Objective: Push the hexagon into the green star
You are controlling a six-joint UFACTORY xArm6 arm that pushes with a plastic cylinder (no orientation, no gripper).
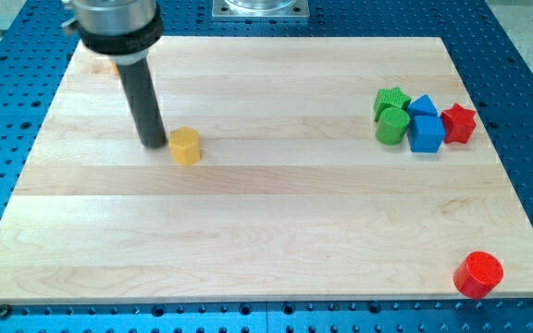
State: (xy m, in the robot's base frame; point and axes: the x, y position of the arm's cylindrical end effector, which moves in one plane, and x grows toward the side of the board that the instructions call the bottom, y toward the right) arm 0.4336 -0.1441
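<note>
Sitting our tip [154,144], bare rod gripping nothing, just left of yellow hexagon [185,146]; green star [392,100] far at view's right. We advise steady rightward push, slightly upward, staying centred behind hexagon.

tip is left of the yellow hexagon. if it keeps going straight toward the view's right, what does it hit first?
My tip would meet the yellow hexagon first; it sits just to the tip's right, nearly touching. Beyond it the board looks free until the green star cluster, though that sits slightly higher in the view.
</note>
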